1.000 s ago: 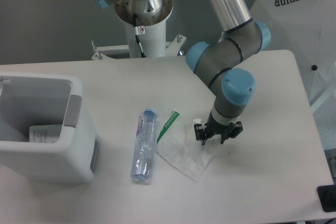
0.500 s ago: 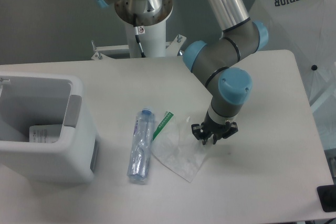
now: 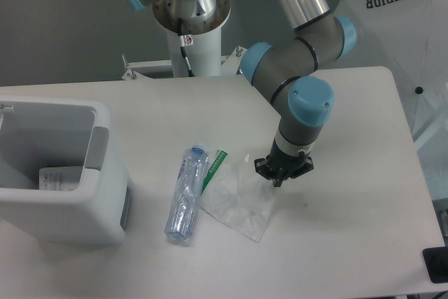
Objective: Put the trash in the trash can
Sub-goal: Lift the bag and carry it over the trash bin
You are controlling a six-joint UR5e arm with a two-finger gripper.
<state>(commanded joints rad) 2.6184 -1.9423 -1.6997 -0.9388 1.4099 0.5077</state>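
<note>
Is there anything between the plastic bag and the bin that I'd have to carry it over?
Yes: the bottle lies on the table between the plastic bag and the bin. The pincer is at the bag's right edge; nothing else visible intervenes.

— Where are we, would you say?

— We are in a robotics lab. We see an industrial arm (image 3: 294,89) with blue joint caps on a white pedestal (image 3: 192,40) bolted behind a plain white desk (image 3: 350,229).

— Anything else we can go by?

— We see a bare grey wall (image 3: 56,19), and a white photographic umbrella (image 3: 399,26) printed "SUPERIOR" at the right edge.
</note>
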